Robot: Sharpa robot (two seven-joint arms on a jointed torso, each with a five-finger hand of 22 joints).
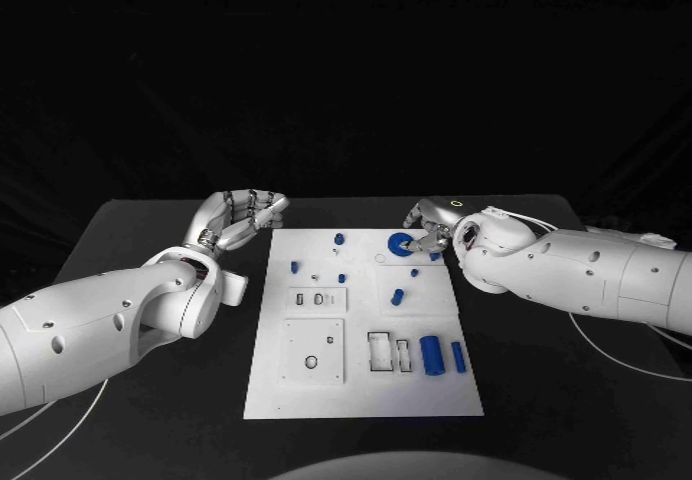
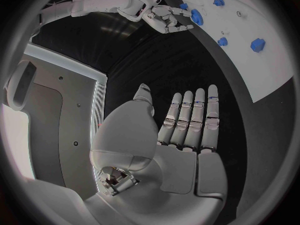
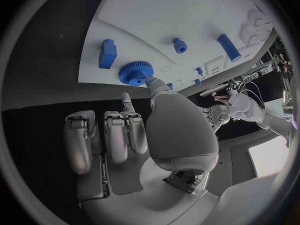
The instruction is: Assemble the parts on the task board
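1. Nearest the robot, two blue cylinders (image 1: 431, 355) lie side by side on the near right part of the board (image 1: 361, 395), long axes running near-to-far. Both are well apart from either hand.
2. Mid-board, a small blue peg (image 1: 397, 296) stands on the right half, nearer the right arm than the left.
3. Further out, the gear (image 1: 401, 242) lies flat near the board's far right corner. In the right wrist view its toothed rim (image 3: 136, 72) faces the right hand (image 3: 150, 135), with the thumb tip right at its edge; I cannot tell whether they touch.
4. The right hand (image 1: 437, 228) sits just beside the gear, on its outer side, so the gear lies inward of the fingers, toward the board's middle. The other fingers (image 3: 106, 135) are curled in and hold nothing.
5. A blue block (image 3: 107, 53) stands just beside the gear, away from the thumb.
6. The left hand (image 1: 242, 218) hovers off the board's far left corner, fingers (image 2: 195, 117) partly curled and together, holding nothing, well apart from the gear.
7. Judgement: the right hand is much the nearer and should take the gear; the closing thumb needs a finger opposite it across the rim.
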